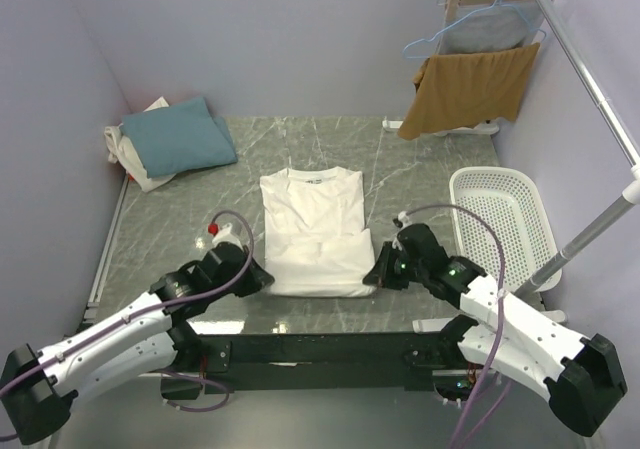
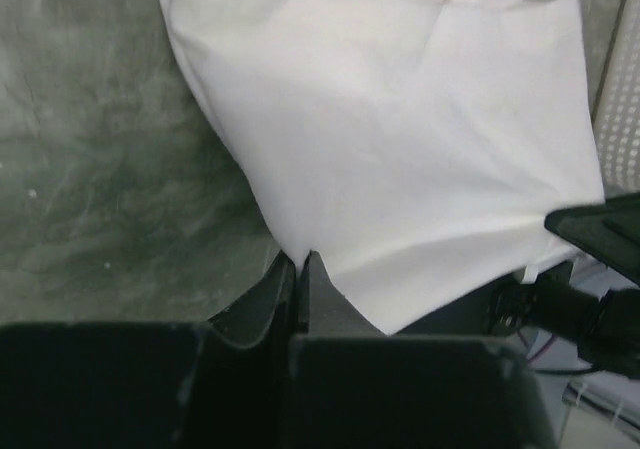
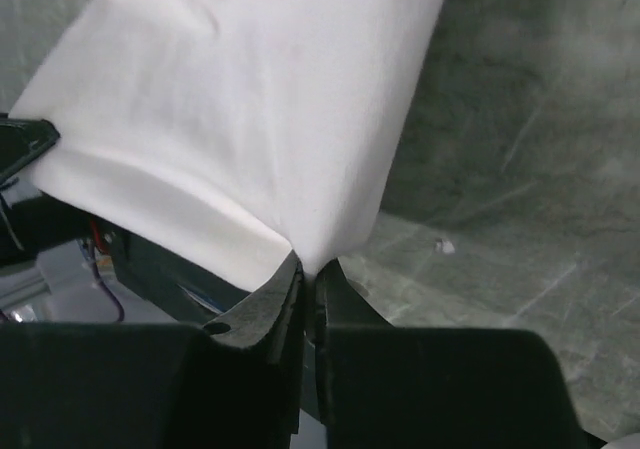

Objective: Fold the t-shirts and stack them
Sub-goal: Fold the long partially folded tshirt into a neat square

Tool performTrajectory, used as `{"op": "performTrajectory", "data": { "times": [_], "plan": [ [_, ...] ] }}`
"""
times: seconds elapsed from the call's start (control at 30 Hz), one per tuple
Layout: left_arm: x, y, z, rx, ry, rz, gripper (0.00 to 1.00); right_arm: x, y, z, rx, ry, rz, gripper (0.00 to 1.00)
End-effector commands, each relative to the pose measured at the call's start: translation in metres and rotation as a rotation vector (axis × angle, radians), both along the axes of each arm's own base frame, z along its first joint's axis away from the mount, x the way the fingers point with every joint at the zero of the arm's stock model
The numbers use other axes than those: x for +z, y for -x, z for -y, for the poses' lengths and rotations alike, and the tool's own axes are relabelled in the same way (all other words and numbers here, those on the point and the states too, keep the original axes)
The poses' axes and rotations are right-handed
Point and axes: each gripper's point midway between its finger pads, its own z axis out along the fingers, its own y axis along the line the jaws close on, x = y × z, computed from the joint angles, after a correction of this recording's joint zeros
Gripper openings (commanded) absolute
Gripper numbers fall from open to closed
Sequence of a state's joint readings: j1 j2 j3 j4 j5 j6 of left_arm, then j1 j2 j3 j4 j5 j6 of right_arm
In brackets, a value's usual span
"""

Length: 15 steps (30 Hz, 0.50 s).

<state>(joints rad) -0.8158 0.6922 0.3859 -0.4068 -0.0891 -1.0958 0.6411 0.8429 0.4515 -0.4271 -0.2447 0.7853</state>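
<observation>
Three t-shirts on the tabletop [image 1: 430,169]: the white t-shirt [image 1: 312,219] lies spread at the centre with its collar to the far side. The teal-blue t-shirt [image 1: 178,136] sits folded in the far left corner on top of the off-white t-shirt [image 1: 135,169], which is mostly covered. Two hands, both clamped tight: the left hand [image 2: 301,261] pinches the white t-shirt's near left corner and the right hand [image 3: 310,269] its near right corner, and both corners vanish between the fingers.

Lab booth: plain walls [image 1: 300,39], marbled table [image 1: 435,179]
</observation>
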Motion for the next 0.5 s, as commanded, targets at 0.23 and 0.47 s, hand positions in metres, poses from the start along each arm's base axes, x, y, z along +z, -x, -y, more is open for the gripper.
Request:
{"op": "performTrajectory", "data": {
  "times": [0.23, 0.47],
  "plan": [
    [0.083, -0.111, 0.006, 0.168, -0.243, 0.291, 0.05, 0.081, -0.115, -0.011, -0.06, 0.13, 0.253, 0.07],
    [0.09, -0.199, -0.009, 0.235, -0.224, 0.33, 0.04, 0.067, -0.193, -0.009, -0.051, 0.186, 0.208, 0.07]
  ]
}}
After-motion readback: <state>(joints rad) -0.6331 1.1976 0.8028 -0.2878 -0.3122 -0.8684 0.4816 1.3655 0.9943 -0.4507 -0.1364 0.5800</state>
